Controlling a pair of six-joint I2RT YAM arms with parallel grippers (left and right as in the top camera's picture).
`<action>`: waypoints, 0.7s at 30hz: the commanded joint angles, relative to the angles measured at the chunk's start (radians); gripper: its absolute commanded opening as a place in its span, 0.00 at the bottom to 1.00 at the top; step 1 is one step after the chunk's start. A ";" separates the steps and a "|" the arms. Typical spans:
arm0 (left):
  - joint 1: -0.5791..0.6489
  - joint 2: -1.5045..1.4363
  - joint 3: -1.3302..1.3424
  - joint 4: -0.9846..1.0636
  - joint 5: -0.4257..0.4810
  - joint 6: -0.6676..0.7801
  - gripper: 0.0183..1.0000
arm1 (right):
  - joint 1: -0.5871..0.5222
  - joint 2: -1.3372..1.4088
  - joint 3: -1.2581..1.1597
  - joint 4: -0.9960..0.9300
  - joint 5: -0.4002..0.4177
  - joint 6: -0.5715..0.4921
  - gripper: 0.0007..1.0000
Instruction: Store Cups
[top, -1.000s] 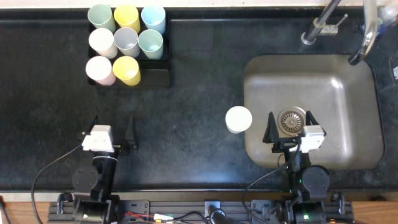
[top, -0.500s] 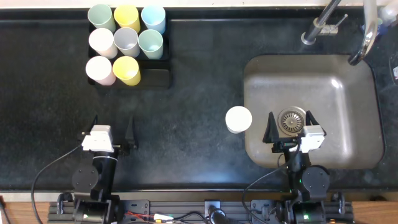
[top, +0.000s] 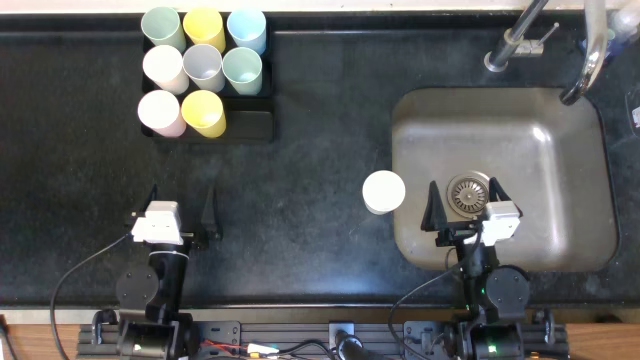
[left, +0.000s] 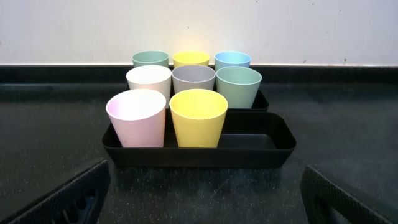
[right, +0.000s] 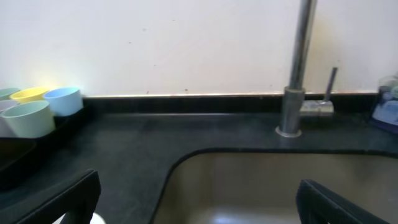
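Observation:
A black tray (top: 252, 126) at the counter's back left holds several pastel cups (top: 203, 66), upright in rows; its front right slot is bare. In the left wrist view the same tray (left: 261, 146) faces me with a pink cup (left: 137, 117) and a yellow cup (left: 198, 116) in front. A lone white cup (top: 383, 191) stands on the counter just left of the sink. My left gripper (top: 182, 212) is open near the front edge, far from the tray. My right gripper (top: 467, 205) is open over the sink's front left part, beside the white cup.
A steel sink (top: 560, 130) with a drain (top: 469, 193) fills the right side, and a faucet (top: 520, 35) stands behind it. The faucet (right: 298, 68) rises ahead in the right wrist view. Dark counter (top: 320, 150) lies between tray and sink.

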 joint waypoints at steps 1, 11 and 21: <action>-0.004 -0.010 -0.005 0.000 -0.013 -0.022 1.00 | 0.000 0.004 0.075 -0.089 -0.085 -0.003 1.00; -0.004 -0.010 -0.005 -0.001 -0.013 -0.022 1.00 | 0.001 0.607 0.842 -0.826 -0.126 -0.074 1.00; -0.004 -0.010 -0.005 -0.001 -0.013 -0.022 1.00 | 0.138 1.308 1.339 -1.258 0.010 -0.242 1.00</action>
